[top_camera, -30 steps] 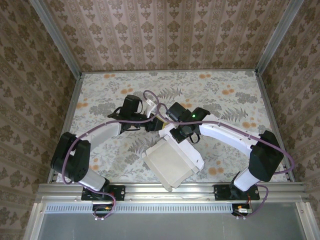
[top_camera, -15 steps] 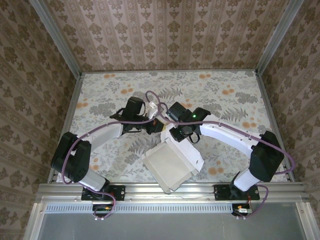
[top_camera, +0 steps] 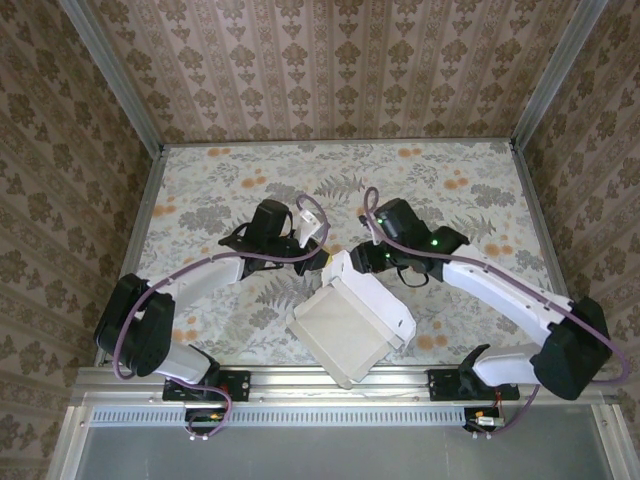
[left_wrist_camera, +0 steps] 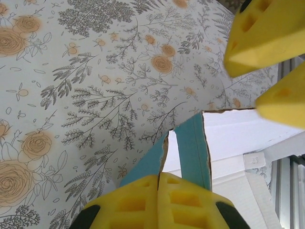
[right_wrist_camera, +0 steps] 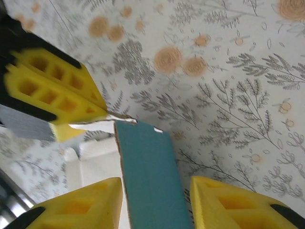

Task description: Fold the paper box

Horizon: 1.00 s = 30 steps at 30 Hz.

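The paper box (top_camera: 345, 322) lies white face up near the table's front edge, its far flap raised. In the left wrist view my left gripper (left_wrist_camera: 158, 176) is shut on the edge of that turquoise flap (left_wrist_camera: 193, 145), pinching the card between its yellow fingers. In the top view the left gripper (top_camera: 322, 257) sits at the box's far corner, and the right gripper (top_camera: 357, 262) is just to its right. In the right wrist view my right gripper (right_wrist_camera: 155, 190) stands open astride the turquoise flap (right_wrist_camera: 147, 167), which is beside its left finger and apart from its right one. The left gripper (right_wrist_camera: 66, 93) pinches the flap's top corner.
A floral cloth (top_camera: 450, 190) covers the table, with free room behind and to both sides of the arms. Wallpapered walls (top_camera: 330, 70) close in three sides. A metal rail (top_camera: 340, 380) runs along the near edge, just below the box.
The left gripper has shut on the flap's edge. The right gripper has opened off the flap, and its arm has swung out to the right.
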Each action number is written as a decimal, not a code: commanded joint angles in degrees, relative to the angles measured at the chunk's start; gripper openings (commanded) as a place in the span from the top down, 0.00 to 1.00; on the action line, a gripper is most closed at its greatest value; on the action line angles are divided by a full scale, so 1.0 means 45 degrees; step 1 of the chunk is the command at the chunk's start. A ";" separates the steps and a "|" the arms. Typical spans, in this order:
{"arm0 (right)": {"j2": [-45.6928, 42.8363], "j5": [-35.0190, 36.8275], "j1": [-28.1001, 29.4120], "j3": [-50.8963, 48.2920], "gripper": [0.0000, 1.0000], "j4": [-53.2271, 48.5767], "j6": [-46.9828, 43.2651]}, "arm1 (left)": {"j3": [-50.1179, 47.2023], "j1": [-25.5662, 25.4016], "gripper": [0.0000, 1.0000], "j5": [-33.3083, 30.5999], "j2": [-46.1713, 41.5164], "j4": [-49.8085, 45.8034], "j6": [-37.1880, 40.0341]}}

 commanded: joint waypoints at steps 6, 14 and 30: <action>-0.1042 -0.1054 -0.1136 -0.2055 0.55 0.4239 0.2751 | -0.0463 -0.0361 1.00 -0.0407 -0.0337 0.0806 0.0063; -0.0002 -0.1126 -0.1746 -0.3076 0.56 0.6435 0.3276 | -0.0623 -0.0614 1.00 -0.1123 -0.0476 0.1037 -0.0085; 0.0886 -0.2317 -0.1579 -0.4154 0.54 0.8920 0.4014 | -0.0807 -0.0794 1.00 -0.1558 -0.0417 0.1060 -0.0256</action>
